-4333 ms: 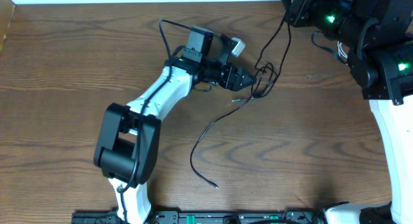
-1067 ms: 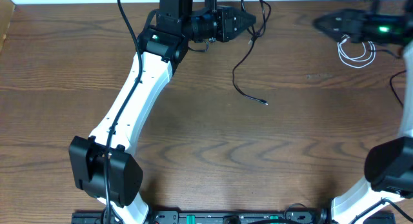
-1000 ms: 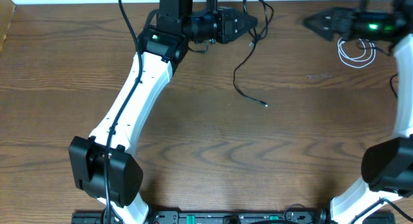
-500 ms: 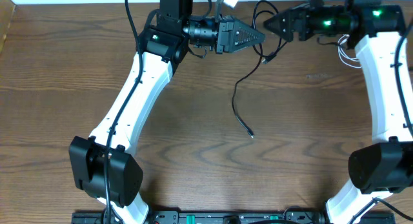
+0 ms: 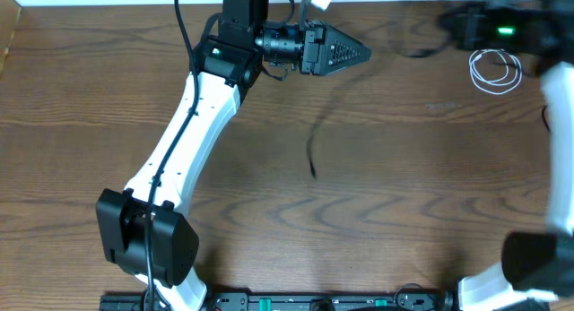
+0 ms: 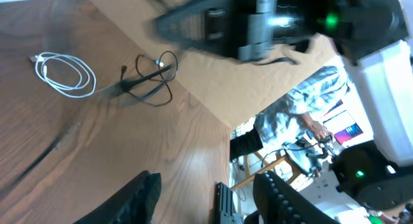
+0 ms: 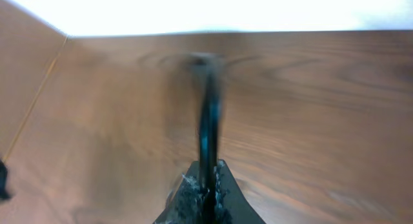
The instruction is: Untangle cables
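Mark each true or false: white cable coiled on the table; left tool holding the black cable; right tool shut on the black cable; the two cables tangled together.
1. The white cable lies coiled on the table. True.
2. The left tool holds the black cable. False: its fingers stand apart with nothing between them.
3. The right tool is shut on the black cable. True: the cord runs out from between its closed fingers, though the view is blurred.
4. The white and black cables are tangled together. False: in the left wrist view the white coil lies apart from the black loops, with bare wood between.
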Tool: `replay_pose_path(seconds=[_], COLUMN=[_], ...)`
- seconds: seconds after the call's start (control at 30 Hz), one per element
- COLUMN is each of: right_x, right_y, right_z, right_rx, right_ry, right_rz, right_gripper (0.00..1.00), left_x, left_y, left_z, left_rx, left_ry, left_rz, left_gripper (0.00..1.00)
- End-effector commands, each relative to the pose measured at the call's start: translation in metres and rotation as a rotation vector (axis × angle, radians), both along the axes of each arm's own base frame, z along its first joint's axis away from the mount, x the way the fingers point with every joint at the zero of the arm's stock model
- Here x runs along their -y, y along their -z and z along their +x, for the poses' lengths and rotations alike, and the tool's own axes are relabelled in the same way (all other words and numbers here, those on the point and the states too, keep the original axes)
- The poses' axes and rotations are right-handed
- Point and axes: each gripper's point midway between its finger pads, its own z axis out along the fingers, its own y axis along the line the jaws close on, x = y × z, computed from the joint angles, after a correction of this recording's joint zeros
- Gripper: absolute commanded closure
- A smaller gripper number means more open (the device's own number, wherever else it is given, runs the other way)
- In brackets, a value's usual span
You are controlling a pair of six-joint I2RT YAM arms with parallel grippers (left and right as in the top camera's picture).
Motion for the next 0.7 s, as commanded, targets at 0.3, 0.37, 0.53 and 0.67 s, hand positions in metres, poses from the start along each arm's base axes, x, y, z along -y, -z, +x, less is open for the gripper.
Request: replay_pose_path(seconds=[0.3,0.37,0.53,0.67], right_x=[0.125,0.134,0.144,0.158], right_y=[-0.09,-0.092,-0.085,-0.069], right_z=[-0.108,-0.117,-0.128,-0.136], right_rx=[0.118,0.117,0.083,0.012], right_ry=[0.45,0.489,0.519,0.6], right_rz=[0.013,0.011,-0.003,-0.06], right_gripper=[0.99,0.99,0.99,0.99], left_x=[-0.001,-0.001,-0.001,-0.001], left_y=[-0.007,-0.006,-0.006,-0.007], left_z=[0.004,0.004,0.004,0.003], left_rx=[0.108,0.108,0.108,0.108], left_ry=[-0.009,-0.009,-0.01,-0.008], left_rz=[-0.005,-0.004,-0.004,-0.005], left_gripper=[0.44,0.44,0.44,0.44])
